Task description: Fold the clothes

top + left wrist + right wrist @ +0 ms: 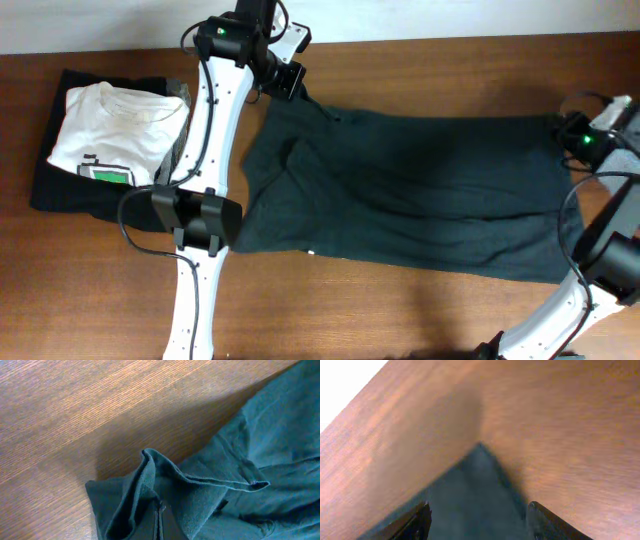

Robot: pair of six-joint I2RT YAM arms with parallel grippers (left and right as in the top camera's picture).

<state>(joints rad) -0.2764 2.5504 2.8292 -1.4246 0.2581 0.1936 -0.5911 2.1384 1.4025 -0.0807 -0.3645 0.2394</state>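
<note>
The T-shirt (420,190) lies lengthwise between both arms. The left end effector (292,82) grips one corner; the right end effector (479,508) straddles another, released.

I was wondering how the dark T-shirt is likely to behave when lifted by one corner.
Probably floppy: the dark T-shirt bunches into soft folds in the left wrist view. Likely it would sag and drag along the wooden table, since it lies wide and wrinkled there. It looks thin, so probably light.
</note>
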